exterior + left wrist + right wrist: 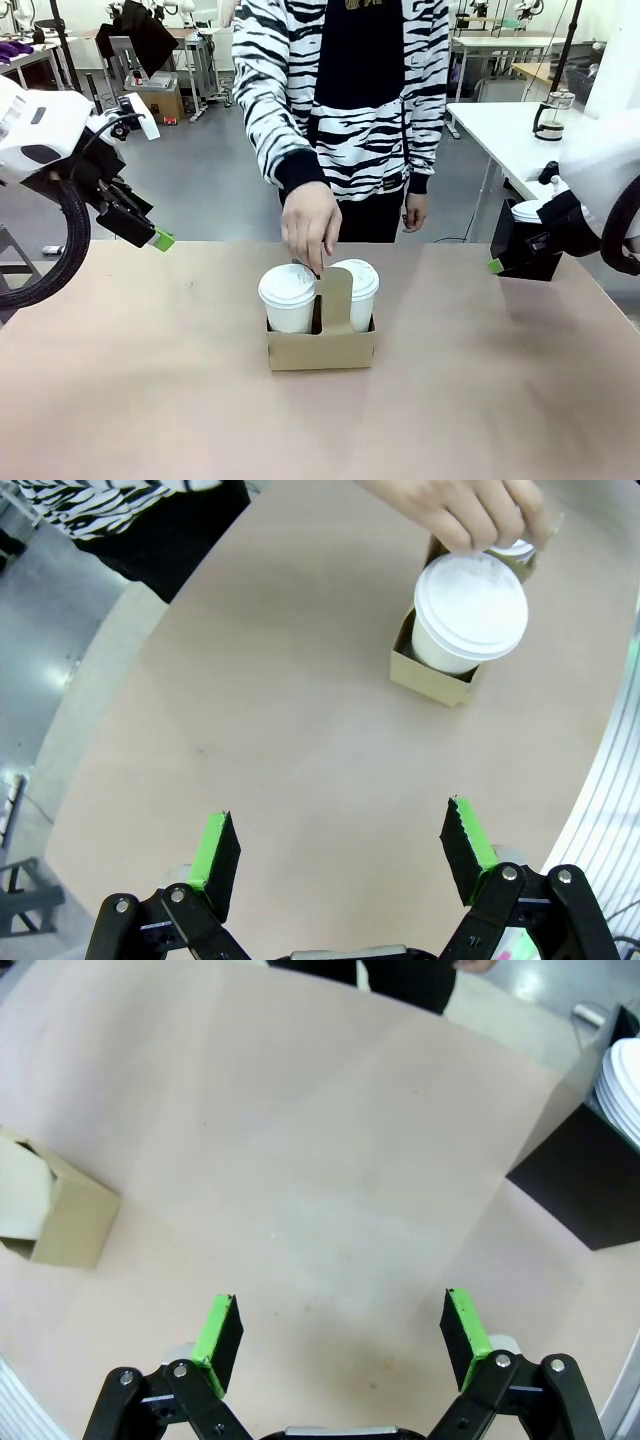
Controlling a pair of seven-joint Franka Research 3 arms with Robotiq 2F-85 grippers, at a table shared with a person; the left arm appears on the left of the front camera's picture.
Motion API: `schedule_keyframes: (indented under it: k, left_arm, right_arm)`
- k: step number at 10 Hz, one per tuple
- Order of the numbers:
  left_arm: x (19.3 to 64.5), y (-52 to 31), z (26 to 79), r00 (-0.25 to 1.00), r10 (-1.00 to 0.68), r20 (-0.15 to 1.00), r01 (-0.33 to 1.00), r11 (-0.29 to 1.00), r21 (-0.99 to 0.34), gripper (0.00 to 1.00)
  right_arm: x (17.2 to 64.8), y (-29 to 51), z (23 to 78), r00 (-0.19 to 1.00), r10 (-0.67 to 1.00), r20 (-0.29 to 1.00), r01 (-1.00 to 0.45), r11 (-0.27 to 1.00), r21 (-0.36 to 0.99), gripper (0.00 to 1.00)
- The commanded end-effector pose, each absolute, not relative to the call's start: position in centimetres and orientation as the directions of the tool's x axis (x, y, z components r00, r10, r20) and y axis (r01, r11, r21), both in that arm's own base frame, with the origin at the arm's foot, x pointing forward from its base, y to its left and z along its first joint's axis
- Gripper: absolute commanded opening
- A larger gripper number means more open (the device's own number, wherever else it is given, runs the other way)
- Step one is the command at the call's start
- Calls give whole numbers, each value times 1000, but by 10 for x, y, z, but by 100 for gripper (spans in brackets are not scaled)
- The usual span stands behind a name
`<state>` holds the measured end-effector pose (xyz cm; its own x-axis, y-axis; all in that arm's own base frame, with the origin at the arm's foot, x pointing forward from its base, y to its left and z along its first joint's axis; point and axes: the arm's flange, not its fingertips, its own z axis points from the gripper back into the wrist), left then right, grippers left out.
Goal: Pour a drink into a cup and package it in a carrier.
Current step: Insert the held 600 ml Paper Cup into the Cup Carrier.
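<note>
While hand [309,222] grips carrier [320,345] handle: two lidded cups [288,296] inside; both grippers [340,855] apart, holding nothing.

Carrier [320,345]: plain brown cardboard, matt, smooth faces. Cups [288,298]: white paper walls, matt; lids are white plastic with a faint sheen. Table [150,400]: pale pinkish-tan sheet, matt and smooth. Left gripper [340,855], ahead of which the carrier stands: black hard plastic or metal links, green rubbery fingertips [215,848] with ridged edges.
</note>
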<state>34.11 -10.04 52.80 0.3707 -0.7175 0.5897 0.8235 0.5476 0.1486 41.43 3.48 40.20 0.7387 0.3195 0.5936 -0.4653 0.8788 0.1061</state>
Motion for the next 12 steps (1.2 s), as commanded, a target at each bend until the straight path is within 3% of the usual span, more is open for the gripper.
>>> schedule_keyframes:
  k: [1, 12]
  left_arm:
    - [340, -101, 529, 384, -708, 593, 816, 561, 140, 100]
    - [340, -101, 529, 384, -708, 593, 816, 561, 140, 100]
  right_arm:
    - [415, 32, 400, 727, 337, 598, -484, 870, 99, 100]
    - [415, 32, 400, 727, 337, 598, -484, 870, 99, 100]
